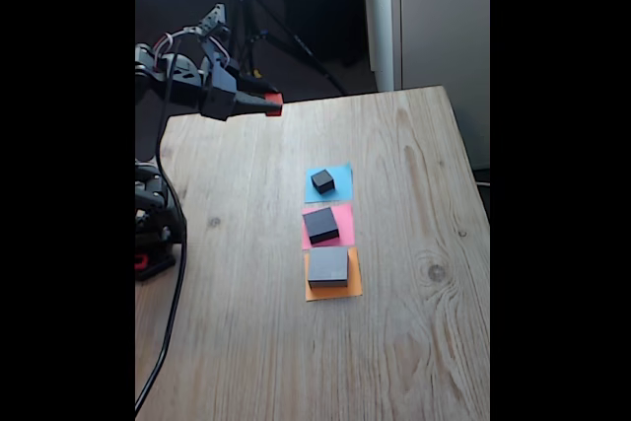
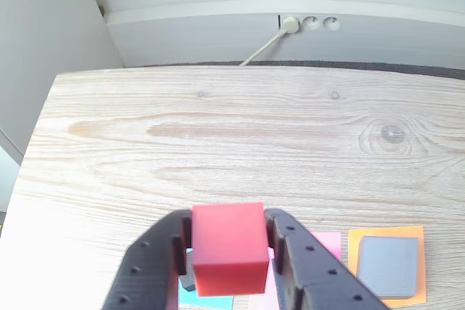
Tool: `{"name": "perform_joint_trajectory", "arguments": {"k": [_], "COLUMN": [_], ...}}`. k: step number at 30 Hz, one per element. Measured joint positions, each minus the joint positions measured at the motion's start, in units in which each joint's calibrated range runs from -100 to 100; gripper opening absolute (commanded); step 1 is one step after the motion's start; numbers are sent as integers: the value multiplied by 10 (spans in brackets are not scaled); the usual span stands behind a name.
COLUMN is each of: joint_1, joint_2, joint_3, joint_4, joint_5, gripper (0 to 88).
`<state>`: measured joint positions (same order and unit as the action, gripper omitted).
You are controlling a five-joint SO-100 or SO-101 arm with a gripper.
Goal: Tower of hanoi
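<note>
Fixed view. My claw is raised above the far left part of the worktop, pinching the tiny red cube at its tip. The cube is airborne and well apart from the other blocks. Three paper squares lie in a line near the middle of the worktop, running from far to near. The blue paper, farthest, carries the small dark grey block. The pink paper, in the middle, carries the medium black block. The orange paper, nearest, carries the wide grey block. Each block sits alone on its paper; none is stacked.

Wrist view. The red cube is held between my two black fingers, one pressed on each side face, and it sits square in the grip. Below and beyond it I see bare wood grain. At the lower edge, a strip of blue paper shows under the cube, pink paper just right of the right-hand finger, and the grey block on orange paper farther right.

Step in hand: I judge this to be a carry phase, with the smallest piece lifted and no destination reached yet.

Next move: transport the cube toward the row of papers, centre it over the chosen block, descend until it rests flat, then spread the claw. Any of the three blocks is larger than the cube, so each is a legal seat. The small dark grey top leaves the least margin, so alignment there calls for the most care.
</note>
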<state>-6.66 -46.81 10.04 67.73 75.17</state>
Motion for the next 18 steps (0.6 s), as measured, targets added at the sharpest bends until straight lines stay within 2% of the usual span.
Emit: {"name": "perform_joint_trajectory", "arguments": {"k": [8,15,18], "joint_1": [91,188,215], "joint_2": [-4,-19,-38], "joint_3": [-31,-9,56], "joint_4": [24,27,1], "joint_5": [5,38,61], "gripper": [14,14,8]}}
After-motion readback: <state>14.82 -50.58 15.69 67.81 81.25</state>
